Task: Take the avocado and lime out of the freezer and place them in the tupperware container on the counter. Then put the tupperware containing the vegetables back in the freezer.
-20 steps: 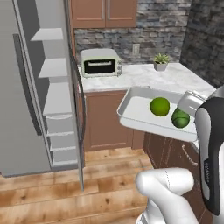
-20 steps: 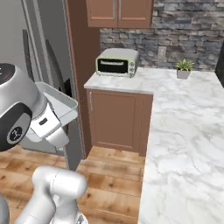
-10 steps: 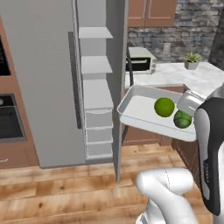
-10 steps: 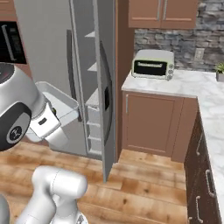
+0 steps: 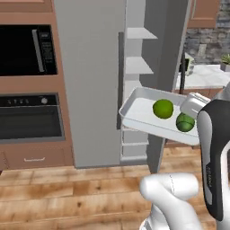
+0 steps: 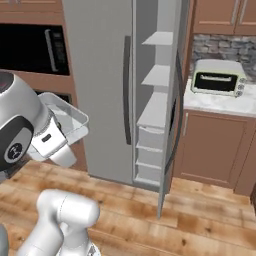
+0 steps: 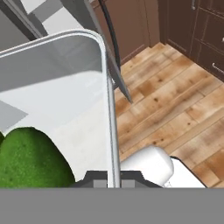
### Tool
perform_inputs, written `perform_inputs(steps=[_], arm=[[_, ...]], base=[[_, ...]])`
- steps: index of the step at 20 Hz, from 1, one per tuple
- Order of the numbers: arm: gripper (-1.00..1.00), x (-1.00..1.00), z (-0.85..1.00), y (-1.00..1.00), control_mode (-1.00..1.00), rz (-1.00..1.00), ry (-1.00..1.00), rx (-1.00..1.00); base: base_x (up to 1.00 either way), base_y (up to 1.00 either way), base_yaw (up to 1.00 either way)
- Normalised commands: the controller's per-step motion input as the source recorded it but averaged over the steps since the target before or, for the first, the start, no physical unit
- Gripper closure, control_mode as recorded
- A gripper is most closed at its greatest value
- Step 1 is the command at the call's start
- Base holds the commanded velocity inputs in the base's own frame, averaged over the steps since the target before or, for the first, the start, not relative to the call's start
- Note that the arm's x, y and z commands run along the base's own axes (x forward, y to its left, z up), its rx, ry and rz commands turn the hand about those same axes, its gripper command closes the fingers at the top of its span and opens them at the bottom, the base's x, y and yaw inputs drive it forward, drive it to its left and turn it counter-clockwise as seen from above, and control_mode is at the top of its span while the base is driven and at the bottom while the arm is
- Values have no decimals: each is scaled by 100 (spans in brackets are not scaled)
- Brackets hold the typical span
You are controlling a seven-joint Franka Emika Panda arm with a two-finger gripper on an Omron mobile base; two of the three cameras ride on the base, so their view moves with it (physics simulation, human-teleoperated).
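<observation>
Left base view | hand (image 7: 113, 180) clamped on tupperware container (image 5: 139, 112) rim (lime (image 5: 163, 108), avocado (image 5: 185, 122) inside) | freezer (image 5: 148, 67) open

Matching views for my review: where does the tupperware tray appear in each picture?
Left base view: the tray is right of centre, holding the lime and avocado.
Right base view: its corner juts out at left, beside the arm.
Hand view: its rim runs up the middle.
Shared landmark: the open freezer.
</observation>
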Motion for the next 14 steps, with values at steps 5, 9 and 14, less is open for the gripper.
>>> perform_inputs(steps=[5,9,14], arm=[[100,0,0,0,100,0,0,0],[100,0,0,0,100,0,0,0],[100,0,0,0,100,0,0,0]], base=[[40,13,7],[70,2,5],[99,16,0]])
